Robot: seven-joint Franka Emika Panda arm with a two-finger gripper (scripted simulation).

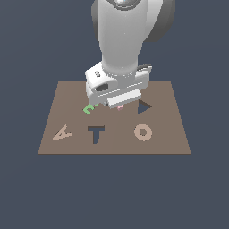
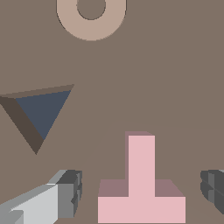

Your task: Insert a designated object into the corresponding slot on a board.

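Observation:
The pale-pink T-shaped block [image 2: 141, 183] lies flat on the brown board [image 1: 165, 129]. In the exterior view only a pink sliver [image 1: 119, 107] shows under my hand. My gripper [image 2: 142, 192] is open and low over the block, one finger [image 2: 65, 194] on each side of its crossbar, with gaps to the block on both sides. The dark navy T-shaped slot [image 1: 95, 133] sits near the board's front edge, in front of my hand. It is out of the wrist view.
A green E-shaped block [image 1: 89, 108] lies beside my hand on the exterior view's left. A tan A piece [image 1: 61, 133] is at front left, a tan O ring [image 1: 143, 132] [image 2: 91, 19] at front right, and a dark triangular cutout [image 1: 144, 107] [image 2: 41, 111] behind it.

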